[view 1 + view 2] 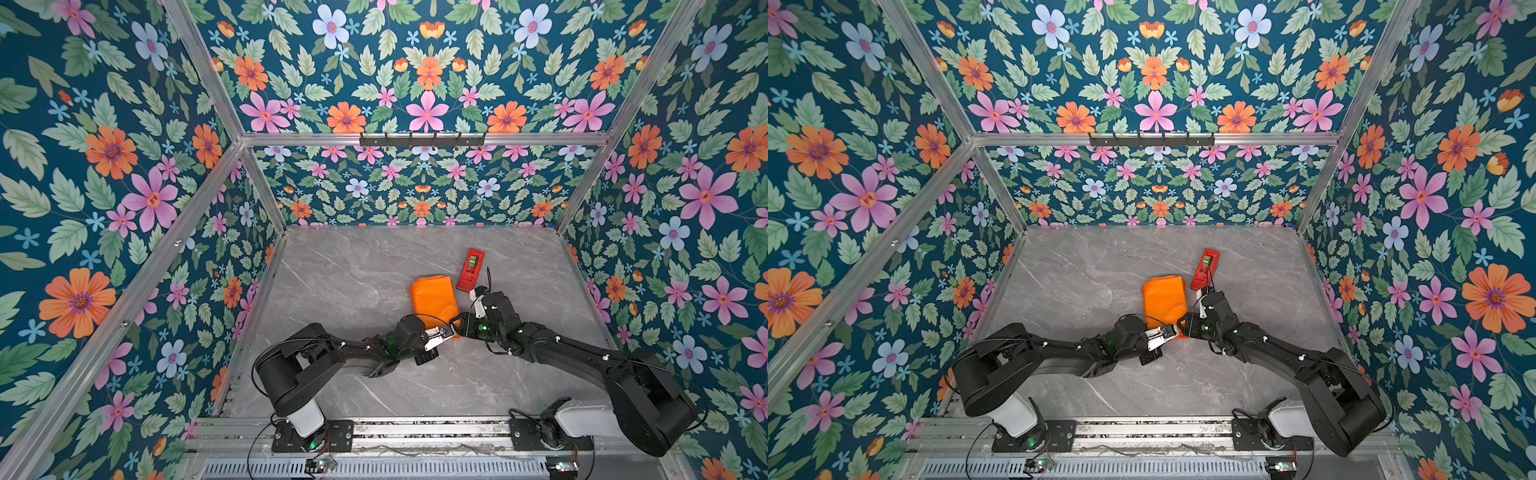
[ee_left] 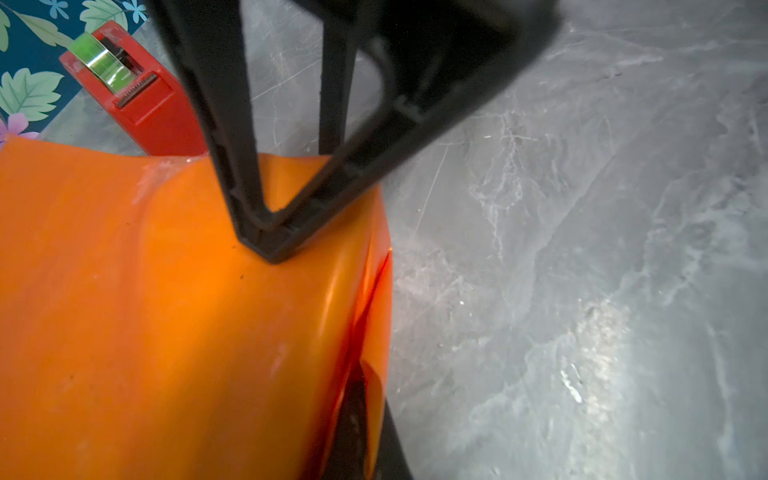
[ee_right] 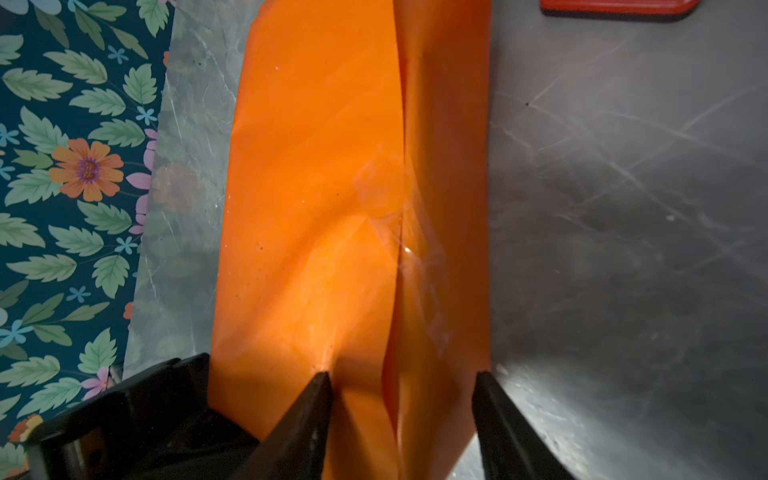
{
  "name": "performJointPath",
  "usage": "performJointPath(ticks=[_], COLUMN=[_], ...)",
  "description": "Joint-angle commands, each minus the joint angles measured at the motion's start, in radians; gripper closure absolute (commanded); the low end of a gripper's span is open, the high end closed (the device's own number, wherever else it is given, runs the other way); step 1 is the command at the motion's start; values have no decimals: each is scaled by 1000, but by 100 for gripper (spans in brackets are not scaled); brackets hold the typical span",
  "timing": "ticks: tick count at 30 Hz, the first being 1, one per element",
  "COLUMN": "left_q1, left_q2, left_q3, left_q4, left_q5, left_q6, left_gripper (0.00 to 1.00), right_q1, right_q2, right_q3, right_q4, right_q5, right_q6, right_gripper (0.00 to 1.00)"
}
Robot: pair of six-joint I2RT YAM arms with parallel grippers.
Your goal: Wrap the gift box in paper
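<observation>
Right wrist view: the paper, likely thin, slick and springy, wraps the hidden gift box on the worktop; your right jaws stand apart astride its seam end, left jaws together pressing it down, so pinch flap edges.

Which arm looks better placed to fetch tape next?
Right, probably: the right end effector is open, holding nothing, with the red tape dispenser nearest it; the left end effector, shut, pins the paper.

left pincer closed, tips together; right pincer jaws apart
</observation>
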Motion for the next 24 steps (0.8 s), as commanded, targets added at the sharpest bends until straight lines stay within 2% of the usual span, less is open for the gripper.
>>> performJointPath(ticks=[1, 11, 15, 20, 24], left_q1=[-12, -13, -13, -13, -13], left_q2=[-31, -13, -14, -18, -17], left_q3=[-19, -22, -25, -26, -23], left_q4=[75, 101, 100, 97, 95], left_q5=[5, -57, -52, -51, -47], left_q6=[-51, -83, -87, -87, -84], left_gripper=[100, 100, 100, 100, 100], right_q1=[2, 2, 3, 24, 62], right_q2=[23, 17, -58, -149, -155], right_q3=[7, 70, 31, -43, -112], right_q4=[-107, -165, -161, -132, -42], right_q5=[-72, -135, -109, -43, 13], right_q6=[-52, -182, -227, -285, -303], right_gripper=[45, 42, 38, 28, 25])
